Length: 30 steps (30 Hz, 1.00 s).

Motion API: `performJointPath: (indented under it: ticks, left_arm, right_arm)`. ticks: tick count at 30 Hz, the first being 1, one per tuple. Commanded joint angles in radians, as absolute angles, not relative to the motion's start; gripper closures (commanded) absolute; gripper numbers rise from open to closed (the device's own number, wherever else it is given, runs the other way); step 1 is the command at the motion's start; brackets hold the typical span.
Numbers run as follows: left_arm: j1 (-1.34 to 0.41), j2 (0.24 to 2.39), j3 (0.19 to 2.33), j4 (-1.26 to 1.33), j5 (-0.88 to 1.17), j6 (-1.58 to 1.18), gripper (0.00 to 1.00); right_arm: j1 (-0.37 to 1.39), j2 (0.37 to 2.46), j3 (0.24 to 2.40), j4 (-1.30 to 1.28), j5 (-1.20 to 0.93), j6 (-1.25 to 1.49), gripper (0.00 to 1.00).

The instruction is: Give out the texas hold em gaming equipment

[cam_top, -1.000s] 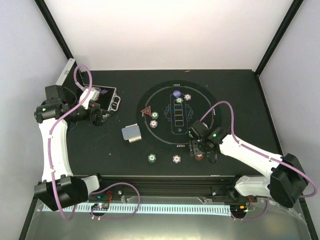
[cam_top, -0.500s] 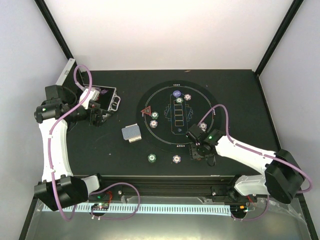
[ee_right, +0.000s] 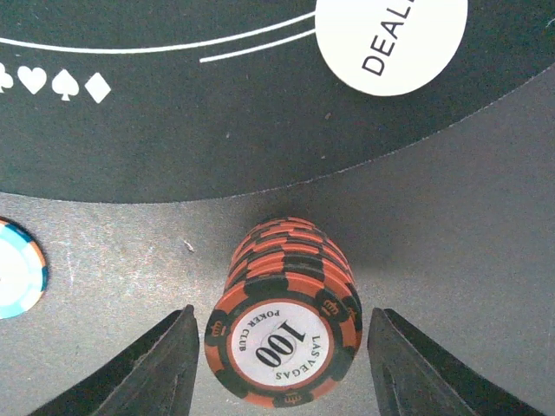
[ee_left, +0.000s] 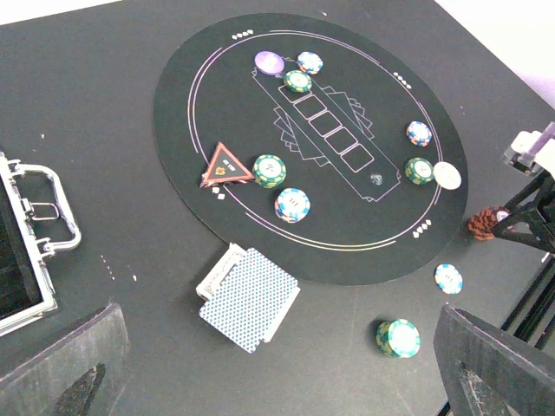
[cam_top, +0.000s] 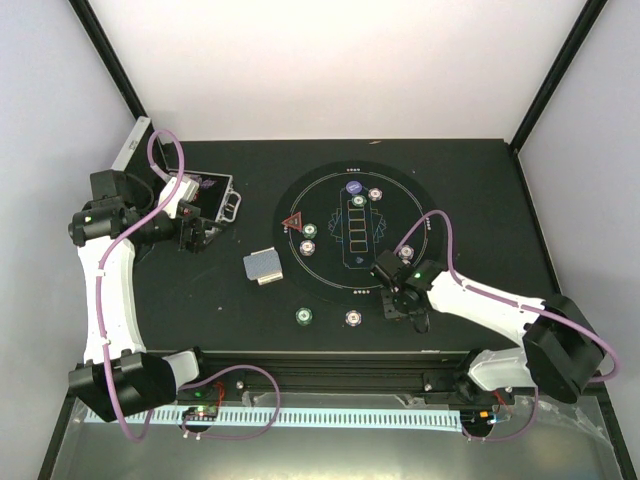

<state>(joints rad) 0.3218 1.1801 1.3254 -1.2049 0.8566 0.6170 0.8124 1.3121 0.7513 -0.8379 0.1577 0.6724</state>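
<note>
A stack of orange-red poker chips [ee_right: 284,342] stands on the bare table just outside the mat's near right rim, also visible in the left wrist view [ee_left: 482,224]. My right gripper [ee_right: 282,310] straddles the stack, open, with a thin gap on each side; from above the gripper [cam_top: 397,308] hides the stack. A white dealer disc [ee_right: 390,39] lies on the mat just beyond. The card deck [ee_left: 250,297], red triangle marker [ee_left: 227,165] and a green chip stack [ee_left: 399,337] lie further left. My left gripper [ee_left: 279,347] hangs open and empty high over the table's left side [cam_top: 192,235].
The round black mat [cam_top: 330,190] carries several small chip stacks and a purple disc [ee_left: 270,61]. The open silver case [cam_top: 215,200] sits at the far left beside my left gripper. A white-and-blue chip [ee_right: 13,269] lies left of the right gripper.
My right gripper has shifted slightly left over the orange-red stack and its jaws have narrowed around it. The left arm has not moved.
</note>
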Motion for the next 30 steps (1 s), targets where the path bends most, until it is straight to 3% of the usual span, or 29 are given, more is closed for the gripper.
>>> performJointPath:
  ticks: [1,7,24,30]
  left_arm:
    - [0.331,1.173,1.347,-1.202,0.86,0.615,0.01]
    - [0.331,1.174,1.351,-1.2,0.848,0.614,0.01]
    - [0.331,1.177,1.362,-1.202,0.844,0.608,0.01]
    - [0.331,1.176,1.367,-1.198,0.844,0.602,0.01]
  right_arm:
    - [0.818,1.328,0.738,-0.821,0.169,0.68,0.45]
    - [0.819,1.332,0.735,-0.815,0.173,0.68,0.52]
    - [0.818,1.315,0.736,-0.815,0.174,0.679,0.92]
    - [0.819,1.281,0.838,-0.882,0.201,0.673,0.99]
